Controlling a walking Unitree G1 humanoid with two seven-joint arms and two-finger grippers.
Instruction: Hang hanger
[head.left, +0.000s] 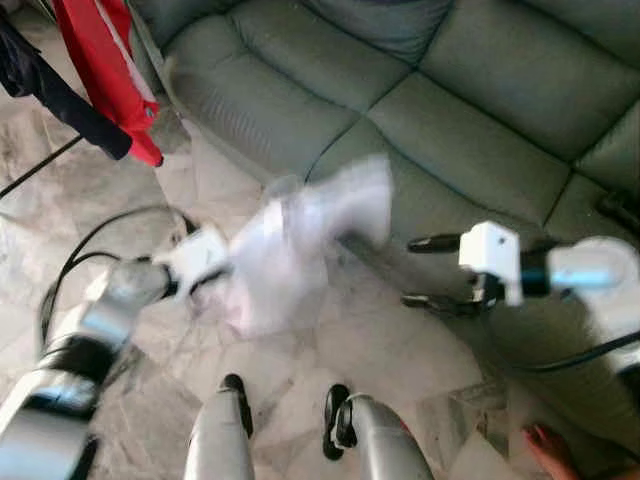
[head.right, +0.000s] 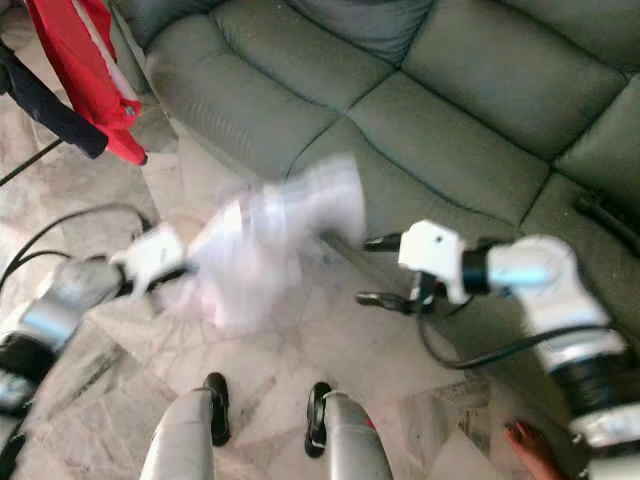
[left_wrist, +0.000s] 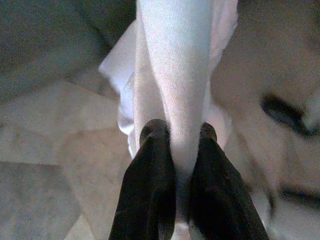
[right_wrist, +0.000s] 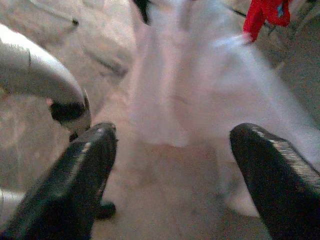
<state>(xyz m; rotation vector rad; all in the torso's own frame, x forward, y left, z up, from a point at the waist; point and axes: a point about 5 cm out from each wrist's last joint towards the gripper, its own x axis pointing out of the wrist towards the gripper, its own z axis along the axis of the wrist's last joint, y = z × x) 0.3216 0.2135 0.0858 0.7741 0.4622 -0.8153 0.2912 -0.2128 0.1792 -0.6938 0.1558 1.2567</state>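
Above the marble floor (head.left: 400, 350), in the left eye view, the left claw (head.left: 205, 270) holds a blurred white cloth (head.left: 300, 250) up in the air in front of the grey sofa (head.left: 450, 110), so it hangs free rather than dragging. I cannot make out a hanger inside it. The right claw (head.left: 420, 270) waits just beside the cloth, fingers spread, probably ready to take a second hold.

From the right eye view, red and dark clothes (head.right: 85, 70) hang on a rack at the far left, likely where this piece should go.

Along the left wrist view, the two black fingers (left_wrist: 150, 185) pinch a fold of the cloth between them.

Through the right wrist view, the spread fingers (right_wrist: 82, 175) face the cloth with a gap between, touching nothing.
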